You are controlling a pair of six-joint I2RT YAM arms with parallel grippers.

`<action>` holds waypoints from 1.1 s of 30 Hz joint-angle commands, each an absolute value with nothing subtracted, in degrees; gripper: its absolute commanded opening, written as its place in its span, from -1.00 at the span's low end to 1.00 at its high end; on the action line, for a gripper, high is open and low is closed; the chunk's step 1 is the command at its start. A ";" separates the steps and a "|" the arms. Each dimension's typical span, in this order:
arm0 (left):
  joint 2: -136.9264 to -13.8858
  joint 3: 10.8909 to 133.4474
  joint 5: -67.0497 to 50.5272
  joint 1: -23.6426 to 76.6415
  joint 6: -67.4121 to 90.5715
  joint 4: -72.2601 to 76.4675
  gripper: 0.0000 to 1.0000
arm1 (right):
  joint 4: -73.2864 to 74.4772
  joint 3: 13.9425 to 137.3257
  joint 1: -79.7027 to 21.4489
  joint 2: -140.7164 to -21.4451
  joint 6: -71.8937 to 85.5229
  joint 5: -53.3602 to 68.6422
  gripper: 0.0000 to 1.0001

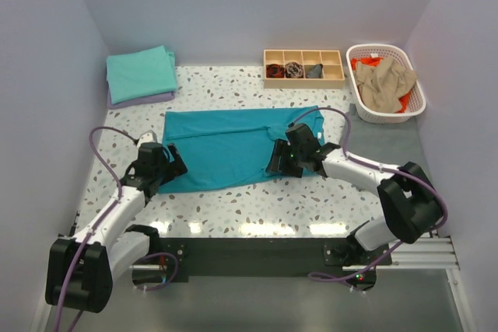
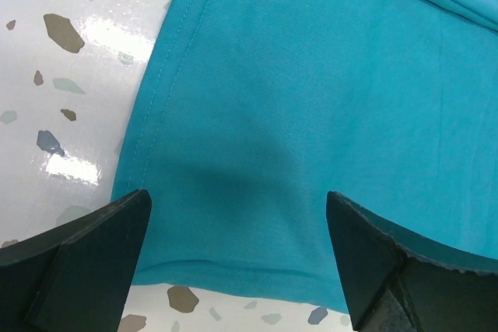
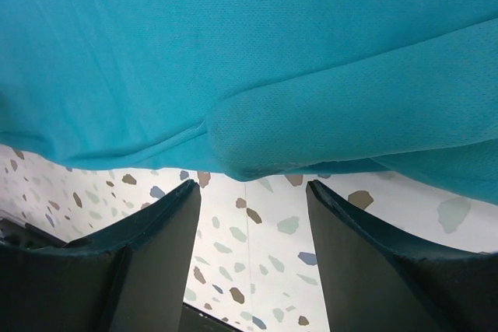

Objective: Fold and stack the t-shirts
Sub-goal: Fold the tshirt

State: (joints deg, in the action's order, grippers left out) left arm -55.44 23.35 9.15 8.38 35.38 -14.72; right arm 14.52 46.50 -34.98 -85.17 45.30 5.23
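Observation:
A deep teal t-shirt point(image 1: 226, 149) lies spread flat in the middle of the table, one sleeve folded in on its right side. My left gripper point(image 1: 174, 167) stands wide open over the shirt's near left corner point(image 2: 257, 114), with cloth between its fingers point(image 2: 85, 254) but not pinched. At the shirt's near right edge my right gripper point(image 1: 277, 161) is open. In the right wrist view a rounded fold of teal cloth point(image 3: 264, 130) lies just past the fingertips point(image 3: 175, 215), and only bare table shows between them.
A folded aqua-green shirt point(image 1: 140, 72) rests on a lavender one point(image 1: 144, 100) at the back left. A wooden compartment tray point(image 1: 303, 75) sits at the back. A white lattice basket point(image 1: 416, 99) at the back right holds tan point(image 1: 385, 82) and orange point(image 1: 366, 61) shirts.

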 commanded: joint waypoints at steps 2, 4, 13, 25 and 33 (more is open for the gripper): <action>-56.34 24.43 9.41 8.70 34.98 -12.75 1.00 | 10.54 46.93 -35.33 -86.83 46.85 4.31 0.21; -56.51 24.52 9.49 8.70 34.98 -12.66 1.00 | 9.76 47.29 -35.42 -87.71 46.76 4.31 0.21; -56.60 24.52 9.84 8.70 34.80 -12.57 1.00 | 8.70 47.81 -35.33 -89.56 46.14 2.55 -0.02; -57.30 25.13 9.67 8.79 34.63 -12.13 1.00 | 13.97 51.94 -35.42 -84.55 40.61 -3.77 -0.64; -57.31 26.19 9.14 8.79 34.28 -13.18 1.00 | 17.93 59.14 -35.42 -89.46 37.88 -10.10 -0.65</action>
State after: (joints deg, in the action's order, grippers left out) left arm -57.78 23.38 9.15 8.40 35.29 -14.41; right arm 15.49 55.09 -35.24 -87.00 40.32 -4.84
